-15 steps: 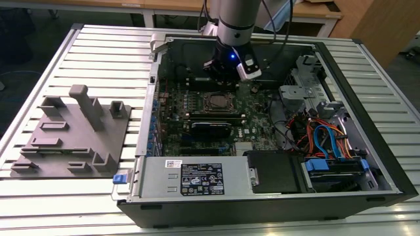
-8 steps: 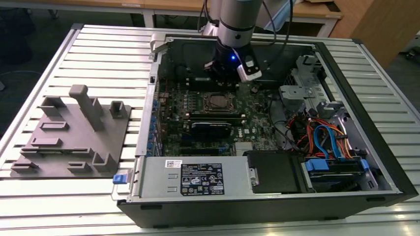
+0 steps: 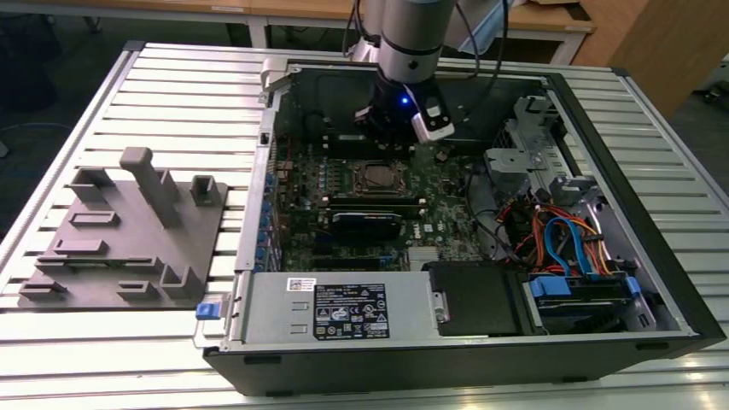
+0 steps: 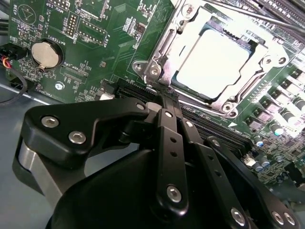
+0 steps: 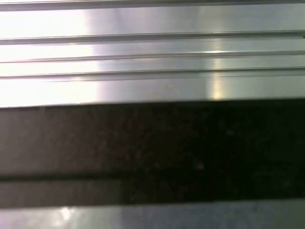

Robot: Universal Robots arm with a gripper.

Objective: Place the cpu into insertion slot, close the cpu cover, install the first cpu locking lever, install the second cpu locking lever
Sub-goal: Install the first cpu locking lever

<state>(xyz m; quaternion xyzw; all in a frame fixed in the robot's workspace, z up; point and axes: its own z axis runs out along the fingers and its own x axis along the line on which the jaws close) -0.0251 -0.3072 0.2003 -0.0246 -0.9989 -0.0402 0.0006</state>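
Observation:
In the second wrist view the cpu [image 4: 214,62] lies flat in the insertion slot [image 4: 240,93], its pale silvery top showing through the window of the cpu cover [image 4: 162,50], which lies down over it. My gripper [image 4: 163,95] is shut, and its black fingers [image 4: 167,143] meet at a narrow tip right at one corner of the cover frame. A thin metal lever rod [image 4: 255,14] runs along the far side of the socket. In the exterior view the gripper [image 3: 385,141] hangs inside the open computer case, just behind the cpu [image 3: 374,177].
Green motherboard [image 4: 90,28] with a coin battery [image 4: 46,53] surrounds the socket. Long black memory slots [image 3: 367,203], a power supply [image 3: 330,307] and coloured cables [image 3: 564,239] fill the case. A grey fixture plate [image 3: 125,231] lies at the exterior view's left on the ridged aluminium table [image 5: 152,47].

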